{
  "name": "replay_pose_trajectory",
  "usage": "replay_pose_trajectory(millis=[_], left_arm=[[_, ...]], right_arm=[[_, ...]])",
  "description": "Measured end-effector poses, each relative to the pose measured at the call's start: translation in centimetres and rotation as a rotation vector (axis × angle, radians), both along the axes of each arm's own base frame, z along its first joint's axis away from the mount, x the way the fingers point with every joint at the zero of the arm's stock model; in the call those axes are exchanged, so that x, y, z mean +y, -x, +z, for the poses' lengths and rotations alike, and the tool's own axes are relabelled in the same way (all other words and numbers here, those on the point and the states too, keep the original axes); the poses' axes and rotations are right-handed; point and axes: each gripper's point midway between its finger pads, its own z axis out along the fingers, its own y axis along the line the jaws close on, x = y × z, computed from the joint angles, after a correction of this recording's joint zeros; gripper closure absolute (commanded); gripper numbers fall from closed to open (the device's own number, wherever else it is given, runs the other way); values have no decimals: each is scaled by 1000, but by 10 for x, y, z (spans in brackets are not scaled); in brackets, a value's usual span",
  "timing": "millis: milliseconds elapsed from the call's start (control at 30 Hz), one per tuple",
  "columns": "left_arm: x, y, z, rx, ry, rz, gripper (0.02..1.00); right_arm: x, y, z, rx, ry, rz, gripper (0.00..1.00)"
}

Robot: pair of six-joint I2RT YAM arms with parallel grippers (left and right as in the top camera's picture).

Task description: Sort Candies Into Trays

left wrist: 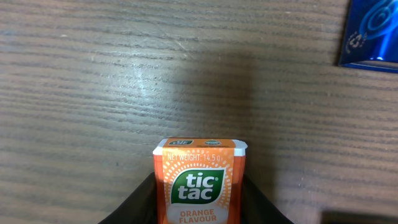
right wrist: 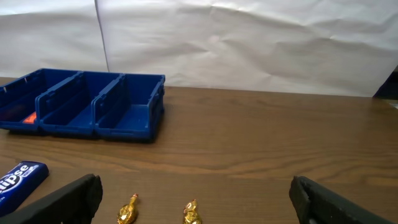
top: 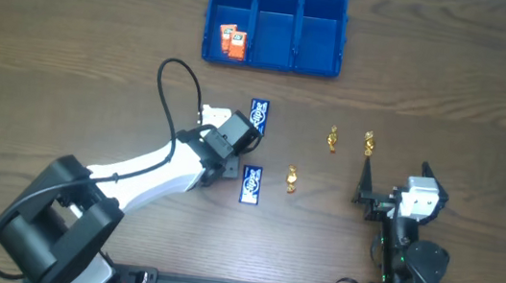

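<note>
Left hand [left wrist: 199,202] grips an orange box [left wrist: 200,177] above the tabletop [left wrist: 87,93]; right hand [top: 391,184] stands open at near right, beside gold candies [top: 334,139].

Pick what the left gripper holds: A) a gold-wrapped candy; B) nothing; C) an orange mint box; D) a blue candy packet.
C: in the left wrist view the left gripper is shut on an orange mint box, with one finger on each side of it.
</note>
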Motion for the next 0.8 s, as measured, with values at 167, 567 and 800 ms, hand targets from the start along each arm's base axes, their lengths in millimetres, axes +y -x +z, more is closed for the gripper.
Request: replay_pose_trajectory(millis=[167,567,800], left_arm=[[0,-21,43,-79,-10,20,759],[-1,-214,271,-600,106,117,739],[9,-267,181,-441,32,105,722]], right_arm=[[0,0,0,0,0,0,1],[0,0,0,0,0,0,1],[0,0,0,0,0,0,1]])
